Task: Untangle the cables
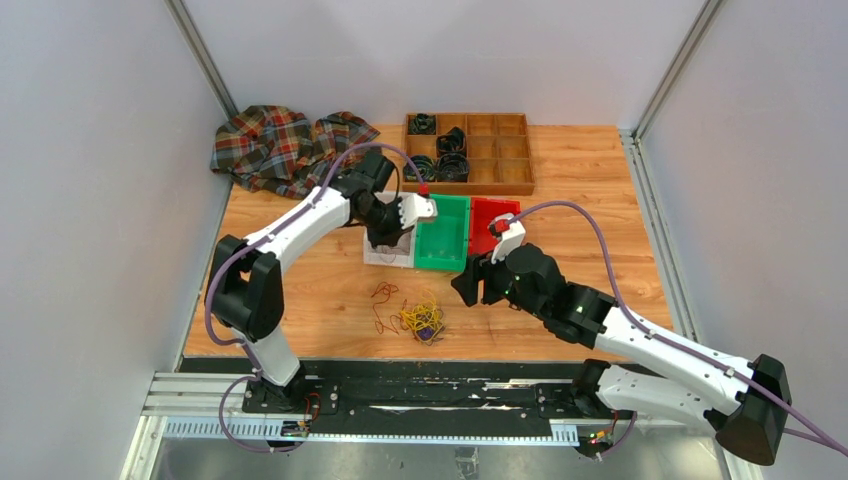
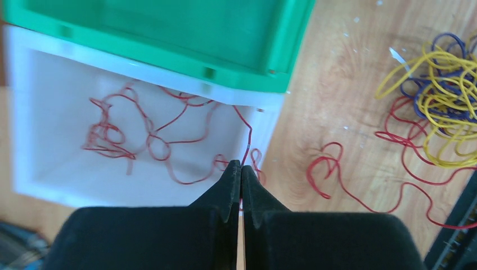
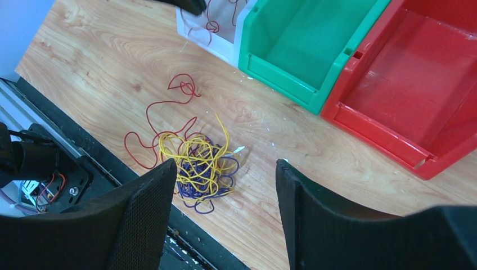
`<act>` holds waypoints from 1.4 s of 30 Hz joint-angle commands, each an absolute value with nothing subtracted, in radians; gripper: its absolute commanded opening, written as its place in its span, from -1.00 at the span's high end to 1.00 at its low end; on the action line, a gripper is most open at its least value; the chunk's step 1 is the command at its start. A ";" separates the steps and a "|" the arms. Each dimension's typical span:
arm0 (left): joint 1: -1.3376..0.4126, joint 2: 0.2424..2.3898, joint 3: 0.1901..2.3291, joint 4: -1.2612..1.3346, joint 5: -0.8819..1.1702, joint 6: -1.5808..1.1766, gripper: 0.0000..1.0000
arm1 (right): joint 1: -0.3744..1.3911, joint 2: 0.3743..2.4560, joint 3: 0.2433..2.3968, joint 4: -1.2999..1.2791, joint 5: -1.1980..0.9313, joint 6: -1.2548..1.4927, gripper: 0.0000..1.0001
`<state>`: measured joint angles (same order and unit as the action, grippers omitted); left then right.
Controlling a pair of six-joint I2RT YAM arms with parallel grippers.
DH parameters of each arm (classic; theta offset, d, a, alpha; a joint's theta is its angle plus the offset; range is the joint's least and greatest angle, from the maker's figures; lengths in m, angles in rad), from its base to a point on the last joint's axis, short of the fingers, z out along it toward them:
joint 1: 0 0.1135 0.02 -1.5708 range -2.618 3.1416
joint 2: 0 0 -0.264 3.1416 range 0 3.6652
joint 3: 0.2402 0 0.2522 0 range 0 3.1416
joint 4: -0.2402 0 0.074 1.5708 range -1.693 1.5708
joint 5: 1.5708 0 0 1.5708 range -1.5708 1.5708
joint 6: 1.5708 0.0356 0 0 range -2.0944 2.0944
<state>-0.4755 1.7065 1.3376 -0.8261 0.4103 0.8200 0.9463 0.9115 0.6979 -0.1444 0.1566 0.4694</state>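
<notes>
left gripper (image 2: 241, 164): fingers pressed together, tips pinching one strand of the red cable (image 2: 152, 138), above the near part of the white bin (image 2: 34, 163).
red cable: mostly lies in loose loops on the white bin's floor; one strand rises to the pinched tips.
white bin: leftmost of three bins in a row, touching the green bin (image 2: 169, 34); the left arm reaches over it.
right gripper (image 3: 225, 166): jaws wide apart, nothing between them, hovering over the table (image 3: 101, 50) in front of the green bin and the red bin (image 3: 427, 84).
cable tangle (image 3: 197, 163): yellow and purple-blue wires knotted in one clump, on the table near its front edge, between the two arms, apart from the bins.
loose red cable (image 3: 169, 104): curls out of the clump's left side, flat on the wood, reaching toward the white bin but short of it.
red bin: right of the green bin, touching it.
wooden tray (image 1: 515, 175): far side of the table, with black coils in several compartments.
plaid cloth (image 1: 275, 145): crumpled at the far left corner.
</notes>
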 commanded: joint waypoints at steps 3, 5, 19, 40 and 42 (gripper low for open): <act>-0.482 1.716 1.471 -0.801 0.349 0.843 0.99 | 0.920 0.903 0.683 -0.122 0.149 0.472 -0.29; -0.482 1.735 1.477 -0.754 0.314 0.839 0.99 | 0.918 0.905 0.681 -0.118 0.147 0.474 -0.29; -0.482 1.849 1.357 -0.466 0.105 0.841 0.99 | 0.907 0.875 0.643 -0.110 0.154 0.500 -0.28; -0.474 1.610 1.443 -0.824 0.408 0.728 -0.89 | 0.904 0.845 0.673 -0.192 0.139 0.491 -0.30; -0.475 1.578 1.435 -0.855 0.472 0.692 -0.90 | 0.904 0.844 0.687 -0.230 0.129 0.493 -0.32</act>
<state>-0.4744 1.6402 1.4204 -0.7464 0.3420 0.7403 0.9180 0.8566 0.6571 -0.1585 0.1528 0.4870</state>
